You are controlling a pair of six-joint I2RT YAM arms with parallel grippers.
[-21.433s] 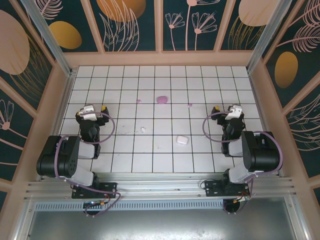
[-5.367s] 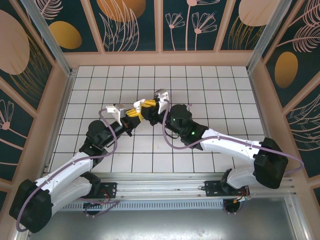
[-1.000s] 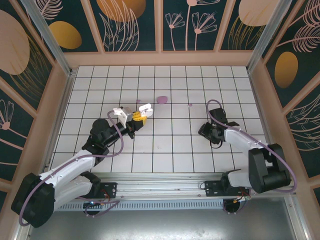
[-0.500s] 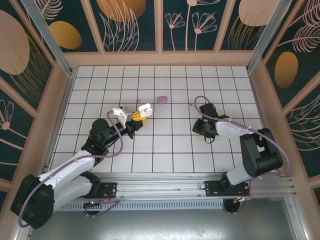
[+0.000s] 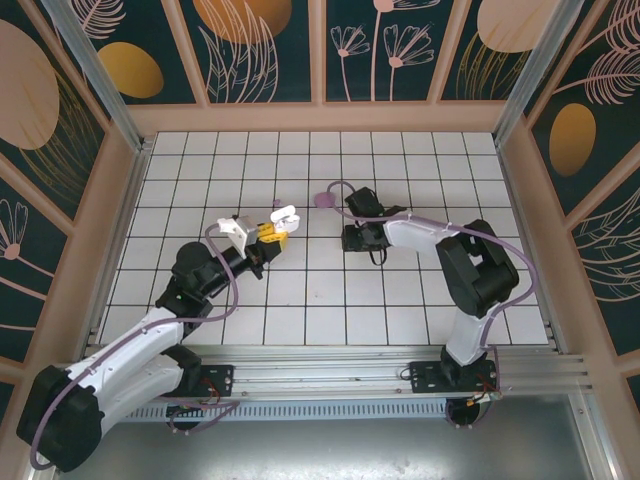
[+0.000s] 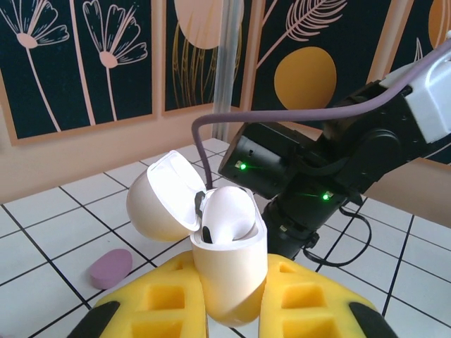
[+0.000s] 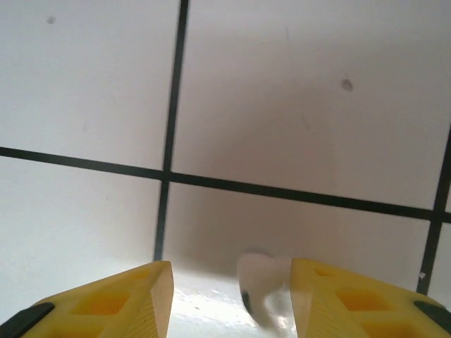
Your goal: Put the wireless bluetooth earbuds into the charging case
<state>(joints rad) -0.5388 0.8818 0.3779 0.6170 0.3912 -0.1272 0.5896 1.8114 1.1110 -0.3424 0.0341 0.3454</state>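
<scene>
Earbuds were split between two places. One white earbud [image 6: 227, 211] sat in the open charging case [image 6: 229, 271], which the left gripper [image 6: 229, 299] clamped tight by its lower body and held up off the tiled floor [image 5: 330, 290]. What had changed over the last second was the right arm [image 5: 410, 230]: it swung from the right side of the floor in toward the middle and ended near the case, on its right, while the left arm hardly moved. I judged that as an approach to pick something up, with the second insertion not yet made. In the right wrist view the right gripper [image 7: 232, 299] had its jaws partly apart, and a small white piece [image 7: 264, 296], blurred and probably the other earbud, lay against the inner face of one finger with a gap to the other; whether it was truly pinched I could not tell. The case's lid [image 6: 162, 193] was tipped back. A pink pebble-shaped case [image 5: 323, 199] lay shut on the tiles beyond both grippers, touched by neither.
</scene>
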